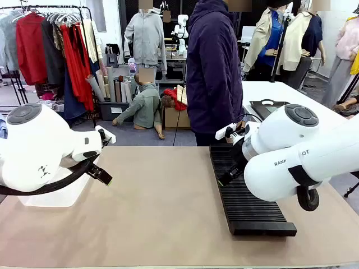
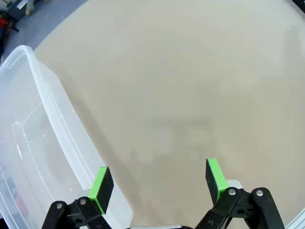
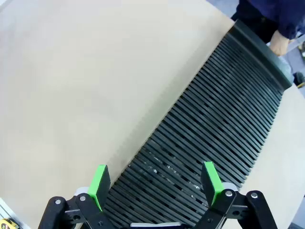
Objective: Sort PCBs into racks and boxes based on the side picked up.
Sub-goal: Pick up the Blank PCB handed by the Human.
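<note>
Two black two-finger grippers with green pads, both spread wide and empty. We see the left gripper [image 2: 157, 183] hanging over the bare beige table [image 2: 190, 95], just beside the rim of the clear colourless plastic tub [image 2: 50, 95]; the part of the tub in view holds no board. The right gripper [image 3: 156, 183] hangs above the long black slotted rack [image 3: 214, 109], whose slots stand empty. A person in a dark jacket [image 1: 213, 73] stands at the rack's far end, one hand [image 3: 276, 45] near it. We judge the sorting not yet begun: no green board is racked or boxed, so every pick, side check and placement is left to do.
</note>
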